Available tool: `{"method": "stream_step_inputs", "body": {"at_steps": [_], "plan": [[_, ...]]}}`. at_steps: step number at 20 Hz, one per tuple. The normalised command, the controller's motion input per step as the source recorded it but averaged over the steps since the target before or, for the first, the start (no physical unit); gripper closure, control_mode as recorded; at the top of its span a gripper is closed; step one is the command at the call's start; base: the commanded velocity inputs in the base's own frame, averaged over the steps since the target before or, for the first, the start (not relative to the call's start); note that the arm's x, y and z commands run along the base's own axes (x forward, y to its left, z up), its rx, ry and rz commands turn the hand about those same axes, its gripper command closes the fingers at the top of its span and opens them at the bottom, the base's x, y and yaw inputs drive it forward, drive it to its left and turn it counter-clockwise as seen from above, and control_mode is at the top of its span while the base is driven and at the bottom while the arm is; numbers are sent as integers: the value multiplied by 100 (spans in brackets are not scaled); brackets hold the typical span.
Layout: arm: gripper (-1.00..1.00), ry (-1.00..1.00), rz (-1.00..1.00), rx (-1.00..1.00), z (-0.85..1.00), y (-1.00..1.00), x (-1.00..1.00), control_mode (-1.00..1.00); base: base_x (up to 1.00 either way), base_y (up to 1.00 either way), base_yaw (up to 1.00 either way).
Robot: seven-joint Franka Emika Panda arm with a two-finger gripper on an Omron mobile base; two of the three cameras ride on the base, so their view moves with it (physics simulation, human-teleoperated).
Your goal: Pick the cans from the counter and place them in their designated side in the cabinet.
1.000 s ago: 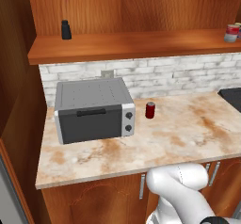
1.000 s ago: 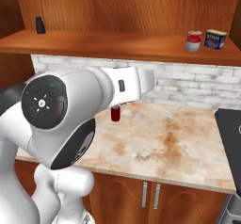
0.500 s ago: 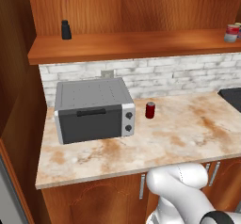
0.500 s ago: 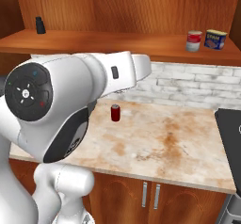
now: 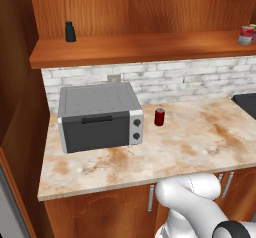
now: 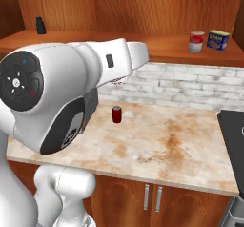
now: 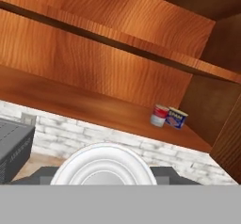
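While the plain dark red can [image 5: 159, 116] stands upright on the counter [image 5: 200, 147], just beside the toaster oven [image 5: 97, 116], we note the red-and-white can [image 6: 196, 41] on the cabinet shelf [image 5: 140, 48], just beside the blue-labelled can [image 6: 218, 39]. A black bottle [image 5: 70, 31] sits at the shelf's far end. We read the gripper fingers as together, holding nothing.

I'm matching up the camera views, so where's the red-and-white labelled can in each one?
Left base view: labelled can, far right edge, on the shelf board.
Right base view: can upper right, beside the blue-labelled can.
Hand view: can right of centre.
Shared landmark: the shelf board.
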Motion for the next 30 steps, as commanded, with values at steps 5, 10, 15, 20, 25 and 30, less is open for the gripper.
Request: {"method": "stream_step_inputs", "body": {"at_steps": [5, 10, 15, 20, 25, 30], "plan": [[100, -2, 0, -1, 0, 9, 26, -100, 0, 0, 0], [100, -4, 0, -1, 4, 1, 20, -100, 0, 0, 0], [100, -1, 0, -1, 1, 0, 29, -100, 0, 0, 0], [100, 0, 0, 0, 0, 0, 38, -100, 0, 0, 0], [100, 0, 0, -1, 1, -1, 32, -100, 0, 0, 0], [100, 0, 0, -2, 0, -3, 35, -100, 0, 0, 0]]}}
